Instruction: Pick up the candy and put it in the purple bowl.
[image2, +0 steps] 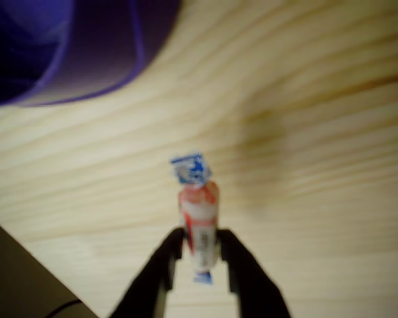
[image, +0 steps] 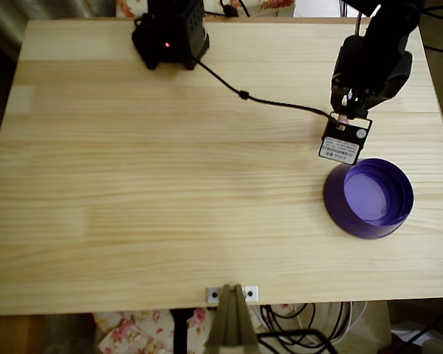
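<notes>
We have the candy (image2: 198,222) pinched between the two dark fingers (image2: 160,265) of the tool (image2: 200,260), which are pressed in on its white and red wrapper from both sides. One twisted blue end stands up past the fingertips and the other peeks out below them. Judging by the pale grain showing all round it in the wrist view, we take the sweet to be lifted clear of the worktop (image: 170,184), though we cannot be sure how high.

So the pick-up looks done to us. What is left is the carry and the release. In the wrist view the purple bowl (image2: 73,53) lies toward eleven o'clock of the candy, apart from it, and we see nothing inside the part of the bowl that shows. In the overhead view the bowl (image: 368,198) sits near the worktop's right side, at about three o'clock, with the arm (image: 373,63) and its wrist camera (image: 344,140) just beyond its rim at twelve o'clock. The bowl's pale floor looks bare there too.

The worktop is light, straight-grained wood. A black box (image: 170,33) with a small red light stands at its far edge toward eleven o'clock, and a black cable (image: 244,94) runs from it across to the arm. A small metal bracket (image: 232,294) is fixed at six o'clock. Flowered fabric (image: 148,328) and loose cables show below the near edge.
</notes>
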Available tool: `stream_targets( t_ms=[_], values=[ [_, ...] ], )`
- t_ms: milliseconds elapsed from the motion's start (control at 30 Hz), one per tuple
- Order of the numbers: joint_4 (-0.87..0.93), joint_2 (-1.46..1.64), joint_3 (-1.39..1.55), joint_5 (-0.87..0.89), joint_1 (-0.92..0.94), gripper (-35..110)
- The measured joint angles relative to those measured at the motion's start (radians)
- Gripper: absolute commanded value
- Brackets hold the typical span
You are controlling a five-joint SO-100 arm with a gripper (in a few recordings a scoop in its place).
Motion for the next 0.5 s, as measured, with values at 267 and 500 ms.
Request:
stream_targets(
  t_ms=[267,500],
  values=[
    [-0.084,0.029,0.025,-0.242,0.0,1],
    [-0.273,0.215,0.221,-0.439,0.023,0]
  ],
)
